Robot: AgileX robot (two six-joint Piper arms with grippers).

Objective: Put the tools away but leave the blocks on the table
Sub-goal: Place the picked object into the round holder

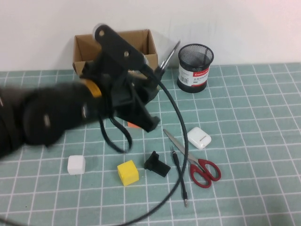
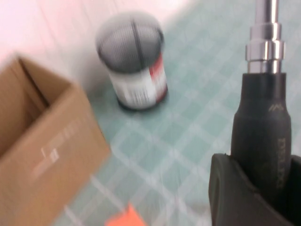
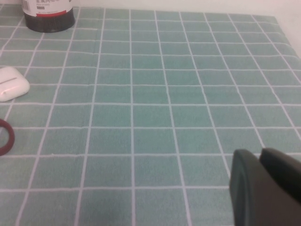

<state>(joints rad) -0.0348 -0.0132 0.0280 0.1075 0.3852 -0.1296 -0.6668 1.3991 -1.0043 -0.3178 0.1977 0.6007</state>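
Observation:
My left gripper [image 1: 143, 89] is raised over the middle of the table [image 1: 244, 103], shut on the thick black-handled screwdriver [image 1: 165, 59], whose steel shaft points toward the black mesh cup [image 1: 195, 67]. The left wrist view shows its handle [image 2: 263, 127] between the jaws. The thin screwdriver [image 1: 179, 176] and the red-handled scissors [image 1: 197, 165] lie at the front right. The yellow block [image 1: 128, 172] and white block [image 1: 76, 165] sit in front; the orange block [image 1: 133, 124] is mostly hidden under the arm. My right gripper [image 3: 263, 188] is shut and empty, low over bare table.
An open cardboard box [image 1: 84, 47] stands at the back, left of the mesh cup. A white rounded case [image 1: 199, 138] and a small black bracket [image 1: 156, 164] lie among the tools. A black cable [image 1: 176, 122] hangs from the left arm across the table.

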